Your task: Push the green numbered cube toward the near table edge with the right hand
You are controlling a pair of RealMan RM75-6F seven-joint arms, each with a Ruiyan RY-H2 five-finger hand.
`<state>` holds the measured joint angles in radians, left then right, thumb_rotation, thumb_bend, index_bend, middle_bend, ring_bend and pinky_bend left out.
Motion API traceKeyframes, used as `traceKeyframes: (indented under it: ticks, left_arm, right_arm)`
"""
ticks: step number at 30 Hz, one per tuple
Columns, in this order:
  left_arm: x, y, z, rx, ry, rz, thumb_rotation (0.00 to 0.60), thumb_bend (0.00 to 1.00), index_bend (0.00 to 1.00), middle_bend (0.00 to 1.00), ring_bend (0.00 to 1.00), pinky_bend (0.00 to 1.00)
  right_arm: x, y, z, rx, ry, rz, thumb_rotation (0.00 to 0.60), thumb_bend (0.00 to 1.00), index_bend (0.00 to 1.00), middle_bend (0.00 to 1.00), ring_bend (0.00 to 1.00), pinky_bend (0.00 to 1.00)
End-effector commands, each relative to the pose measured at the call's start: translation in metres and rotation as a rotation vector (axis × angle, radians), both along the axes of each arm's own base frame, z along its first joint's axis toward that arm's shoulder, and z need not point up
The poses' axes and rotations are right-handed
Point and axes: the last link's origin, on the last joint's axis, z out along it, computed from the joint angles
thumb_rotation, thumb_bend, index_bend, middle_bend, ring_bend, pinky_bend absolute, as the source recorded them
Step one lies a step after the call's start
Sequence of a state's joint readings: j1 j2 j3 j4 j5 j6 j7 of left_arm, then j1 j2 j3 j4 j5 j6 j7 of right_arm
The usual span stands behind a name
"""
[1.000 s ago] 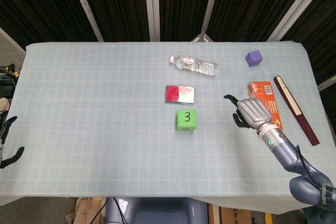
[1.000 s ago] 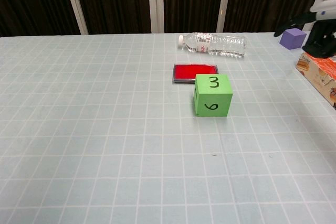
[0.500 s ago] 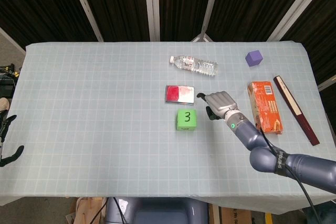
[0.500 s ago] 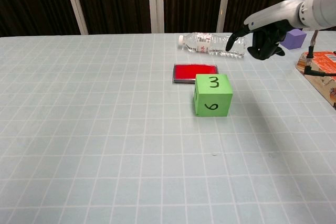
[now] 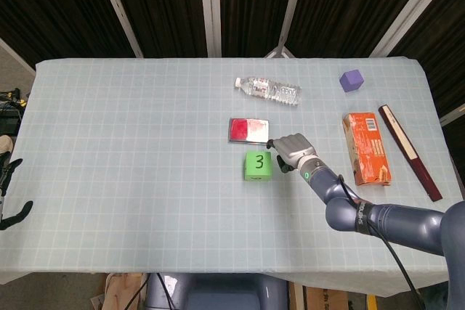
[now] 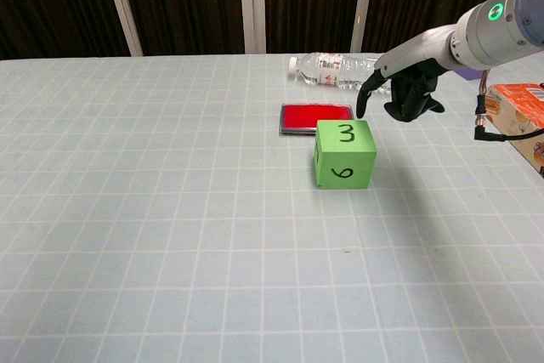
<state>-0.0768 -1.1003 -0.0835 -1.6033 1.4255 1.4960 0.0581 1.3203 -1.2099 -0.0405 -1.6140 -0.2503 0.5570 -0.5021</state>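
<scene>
Looking down from the head view, you have the right hand [image 5: 292,149] just beside the cube [image 5: 258,165], at its far right corner. One finger reaches out toward the red tin [image 5: 248,130] while the others curl in under the palm, with nothing held. The cube sits on the table [image 5: 131,143] near the middle, its top face reading 3, just on the near side of the tin. Beyond your fingers lies a bottle [image 5: 268,90] on its side; off to the right of the hand are an orange box [image 5: 365,147], a purple block [image 5: 351,80] and a dark stick [image 5: 410,151]. Your left hand [image 5: 9,194] hangs past the left table edge, and its fingers are spread wide.

From the chest view, the right hand [image 6: 406,87] hovers above and behind the cube [image 6: 344,154], its outstretched finger pointing down close over the far top edge; whether it touches is unclear. The rest of the fingers are bunched together, empty. The cube shows 3 on top and 6 on the near face. The tin [image 6: 316,117] lies just behind the cube, below your fingertip, and the bottle [image 6: 344,71] is partly hidden by the hand.
</scene>
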Motion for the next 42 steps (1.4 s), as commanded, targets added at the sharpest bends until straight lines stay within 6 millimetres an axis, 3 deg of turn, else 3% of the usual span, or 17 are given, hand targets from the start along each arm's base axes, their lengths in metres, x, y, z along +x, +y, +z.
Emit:
traceKeyframes:
  ticks: [1, 16, 42]
  left_arm:
    - [0.000, 0.000, 0.000, 0.001, 0.000, 0.000, 0.600, 0.35, 0.13, 0.00, 0.00, 0.03]
    - [0.000, 0.001, 0.001, 0.006, -0.006, -0.003, 0.600, 0.35, 0.13, 0.00, 0.00, 0.03]
    - [0.002, -0.001, -0.001, 0.000, -0.005, -0.018, 0.600, 0.35, 0.13, 0.00, 0.00, 0.03]
  right_arm:
    - [0.000, -0.001, -0.001, 0.002, -0.001, -0.007, 0.600, 0.78, 0.24, 0.86, 0.81, 0.68]
    - [0.001, 0.008, -0.003, 0.049, 0.003, -0.004, 0.600, 0.78, 0.25, 0.86, 0.81, 0.68]
    - [-0.002, 0.032, 0.010, 0.163, -0.015, -0.012, 0.600, 0.78, 0.26, 0.86, 0.81, 0.68]
